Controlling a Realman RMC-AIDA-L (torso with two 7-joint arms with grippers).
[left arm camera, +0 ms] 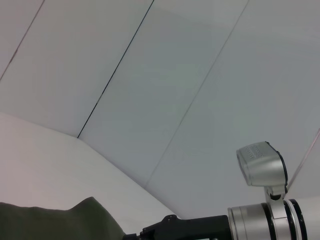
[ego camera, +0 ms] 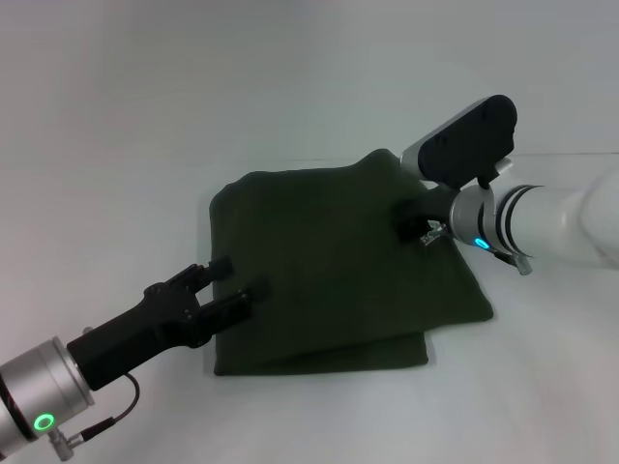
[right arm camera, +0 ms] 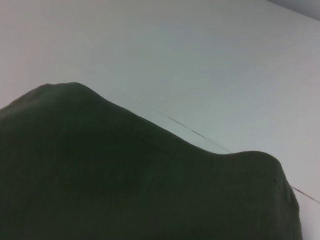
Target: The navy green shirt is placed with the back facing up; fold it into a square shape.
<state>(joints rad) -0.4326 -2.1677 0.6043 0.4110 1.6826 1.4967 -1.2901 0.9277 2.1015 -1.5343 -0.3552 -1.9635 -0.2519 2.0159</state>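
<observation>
The navy green shirt [ego camera: 338,271] lies folded into a rough square on the white table [ego camera: 135,116], with a lower layer showing along its near edge. My left gripper [ego camera: 237,278] is open at the shirt's left edge, its black fingers [ego camera: 219,264] held level well above the table. My right gripper [ego camera: 414,224] sits on the shirt's far right part, where the cloth rises in a small peak. The right wrist view shows the shirt [right arm camera: 125,175] as a dark mound close up. A corner of the shirt [left arm camera: 60,222] shows in the left wrist view.
White table surface surrounds the shirt on all sides. The right arm's silver wrist and camera housing [left arm camera: 260,167] show in the left wrist view, beyond the shirt. White wall panels stand behind the table.
</observation>
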